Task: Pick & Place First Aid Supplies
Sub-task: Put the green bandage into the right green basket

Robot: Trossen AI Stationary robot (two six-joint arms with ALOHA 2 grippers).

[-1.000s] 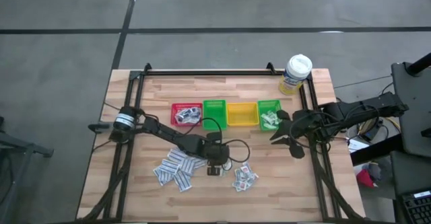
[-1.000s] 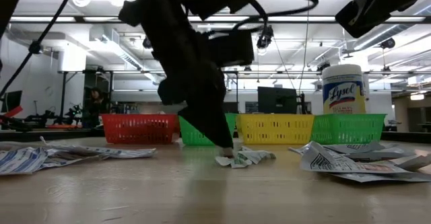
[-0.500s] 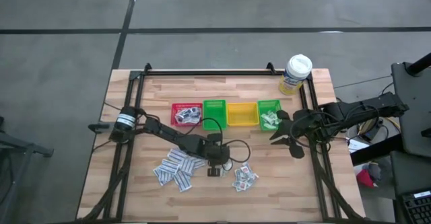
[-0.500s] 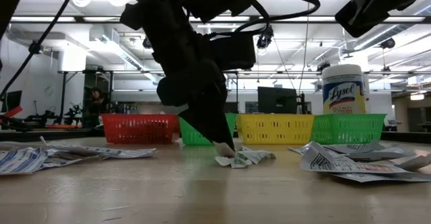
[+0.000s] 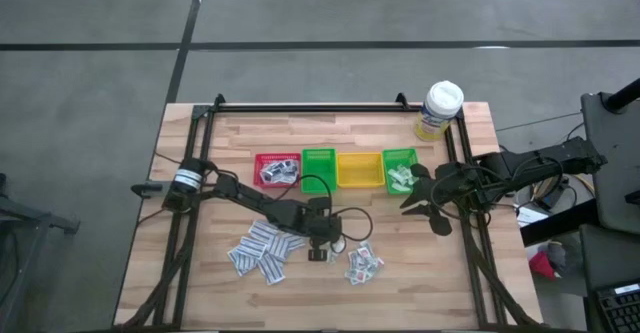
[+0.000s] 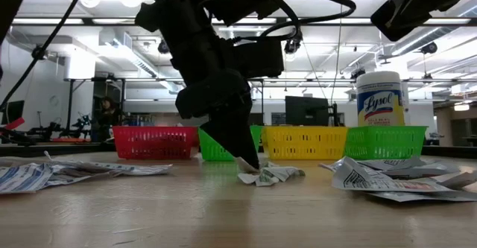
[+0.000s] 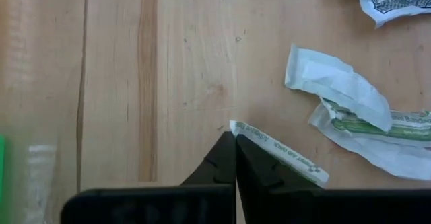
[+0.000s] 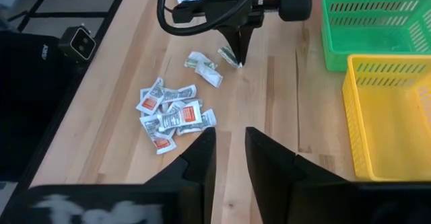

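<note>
My left gripper (image 7: 234, 138) stands low over the table's middle, fingers shut at one end of a white strip packet with green print (image 7: 283, 153). Two more crumpled green-print packets (image 7: 350, 109) lie just beyond it. A heap of red-print packets (image 8: 172, 116) and a heap of blue-print packets (image 5: 262, 251) lie on the table near its front edge. My right gripper (image 8: 229, 150) hangs open and high over the table's right side, with nothing between its fingers. My left gripper pinches the strip packet's end (image 7: 237, 127) between its two fingertips. The fingers slant down from the table's left side (image 6: 237, 147). The rest of the strip tilts up off the wood beside the fingers.
A row of small bins stands at the far middle: red (image 5: 277, 169), green (image 5: 318, 169), yellow (image 5: 358, 170), green (image 5: 399, 171). A white-capped bottle with a yellow label (image 5: 438, 111) stands at the far right corner. A dark cable (image 5: 350, 223) loops beside my left gripper.
My left gripper has shut on the strip packet's end while staying in place. The right arm has kept still.
</note>
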